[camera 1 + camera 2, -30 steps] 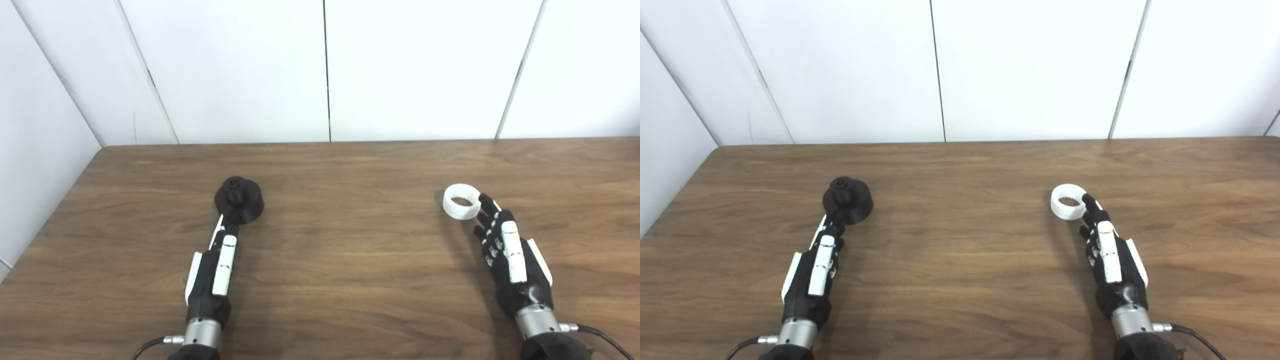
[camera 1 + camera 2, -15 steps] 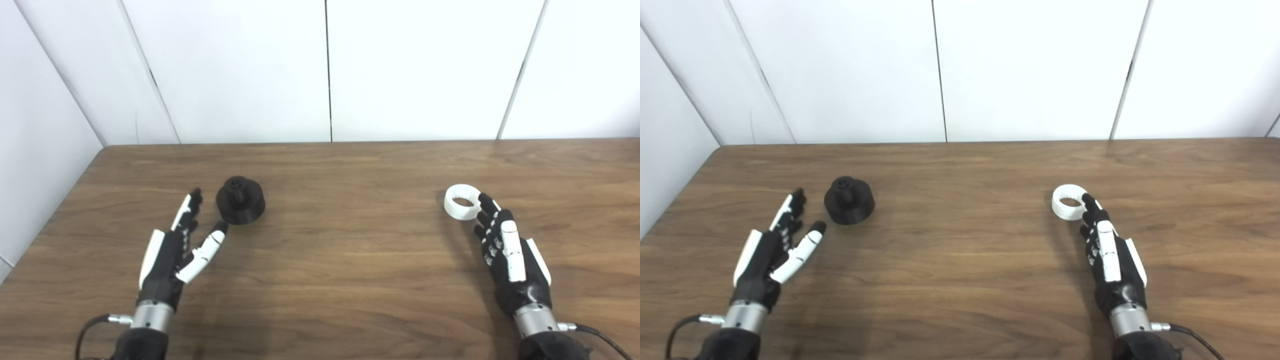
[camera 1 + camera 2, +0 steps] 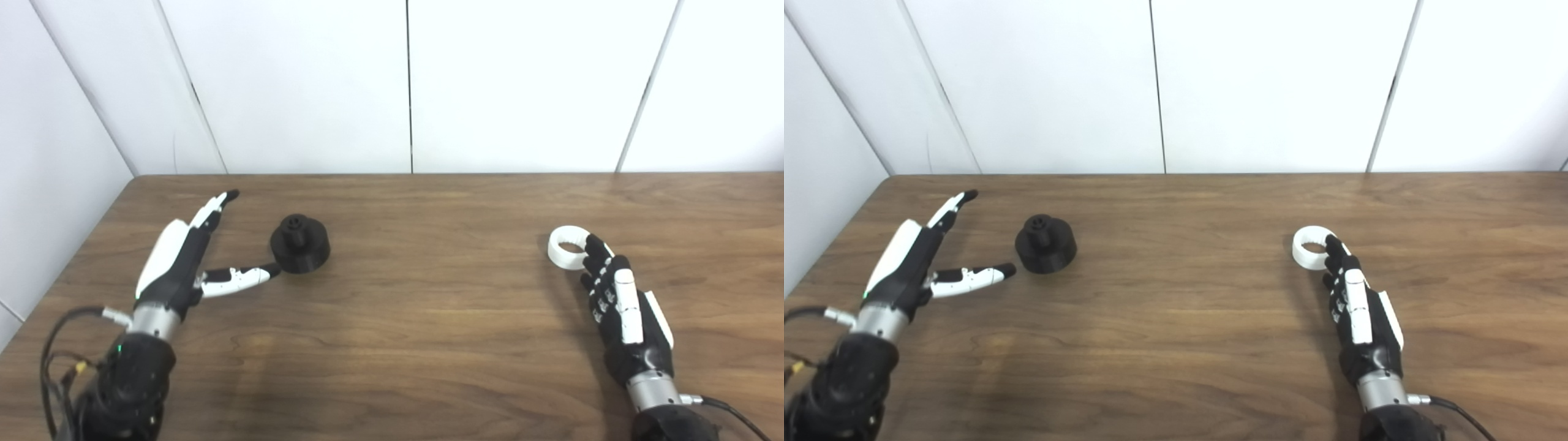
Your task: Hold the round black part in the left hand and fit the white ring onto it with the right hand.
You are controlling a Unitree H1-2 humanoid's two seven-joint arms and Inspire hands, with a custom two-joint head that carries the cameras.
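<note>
A wooden table (image 3: pixel 429 318) is filling the lower part of both views, running back to white wall panels (image 3: pixel 306 86) at 12 o'clock. No container is showing on it; the two loose parts are lying straight on the wood.

The left hand (image 3: pixel 184 263) is reaching in from 8 o'clock, spread wide: its fingers (image 3: pixel 211 208) are pointing toward 1 o'clock and its thumb (image 3: pixel 242 277) is sticking out toward 3 o'clock. It is holding nothing. The thumb tip is sitting just beside the near left edge of the black part (image 3: pixel 300 243); whether it is touching cannot be told.

The right hand (image 3: pixel 621 309) is lying at 4 o'clock, its fingers pressed together side by side and extended toward 11 o'clock. Their tips are meeting the right rim of the ring (image 3: pixel 568 247) without gripping it.

The black part is sitting upright at 10 o'clock, its narrow hub facing up. The ring is lying flat at 2 o'clock, well apart from the black part.
</note>
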